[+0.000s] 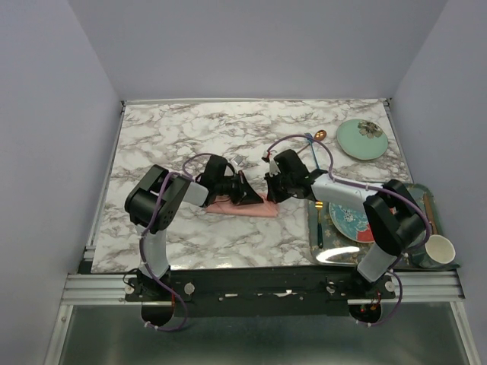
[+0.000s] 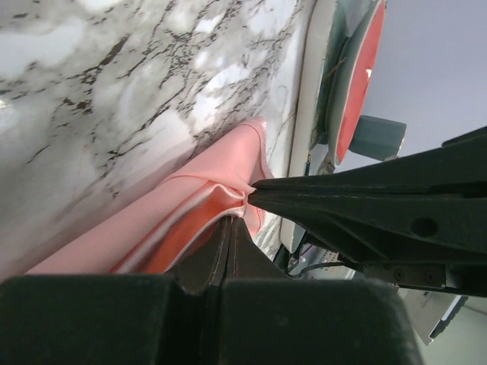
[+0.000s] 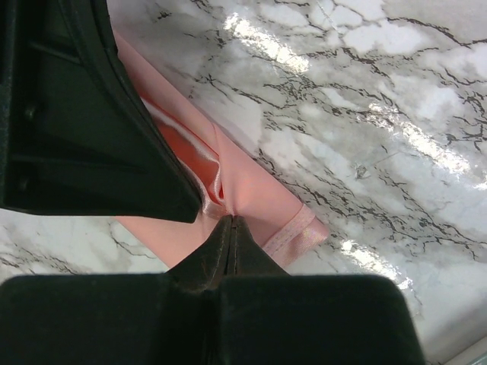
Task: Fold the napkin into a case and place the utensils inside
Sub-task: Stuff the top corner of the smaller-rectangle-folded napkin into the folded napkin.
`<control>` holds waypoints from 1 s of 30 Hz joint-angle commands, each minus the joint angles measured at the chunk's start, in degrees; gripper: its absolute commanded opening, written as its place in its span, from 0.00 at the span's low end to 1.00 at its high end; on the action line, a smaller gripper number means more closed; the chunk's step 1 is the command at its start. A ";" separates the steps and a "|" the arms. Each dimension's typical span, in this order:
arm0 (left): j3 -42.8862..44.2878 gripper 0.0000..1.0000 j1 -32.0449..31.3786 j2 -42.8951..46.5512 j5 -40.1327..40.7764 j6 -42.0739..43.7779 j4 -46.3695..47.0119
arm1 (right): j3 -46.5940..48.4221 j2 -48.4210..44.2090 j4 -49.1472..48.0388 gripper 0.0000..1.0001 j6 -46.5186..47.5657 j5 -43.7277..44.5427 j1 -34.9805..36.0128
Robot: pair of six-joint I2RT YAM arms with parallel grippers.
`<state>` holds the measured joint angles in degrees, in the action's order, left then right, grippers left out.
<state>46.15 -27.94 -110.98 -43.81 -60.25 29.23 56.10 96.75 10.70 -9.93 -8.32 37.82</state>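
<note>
left pincer [image 2: 233, 222] and right pincer [image 3: 230, 222] both clamped on the folded pink napkin [image 1: 257, 209], tips almost meeting, mid-frame on the worktop [image 1: 190, 137].

Closed fingers [image 2: 217, 262] pinching pink napkin [image 2: 183, 209], marble table [image 2: 114, 91]

Bent up at the elbow on the left arm [image 1: 161, 199], based at 7 o'clock, forearm pointing toward 3 o'clock. Stretched toward 9 o'clock on the right arm [image 1: 389, 217], based at 5 o'clock. Set tip to tip mid-view, with the left gripper [image 1: 247, 195] just at 9 o'clock of the right gripper [image 1: 271, 190]. Pressed fully together at both pairs of jaws.
</note>
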 commanded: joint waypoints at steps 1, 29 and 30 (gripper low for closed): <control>-0.19 0.00 -0.44 0.86 -1.36 -1.80 3.64 | 2.26 1.16 1.78 0.01 -1.84 -2.14 -1.08; -0.71 0.00 -0.18 -0.73 -4.44 -7.16 13.04 | 2.70 2.13 2.13 0.01 -1.32 -3.64 -2.75; -0.71 0.00 -0.27 -0.90 -3.92 -7.42 13.22 | 2.70 2.13 2.05 0.01 -1.32 -3.64 -2.67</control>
<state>46.22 -28.10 -113.36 -46.37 -65.34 36.62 57.17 98.00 11.70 -10.98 -11.09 35.51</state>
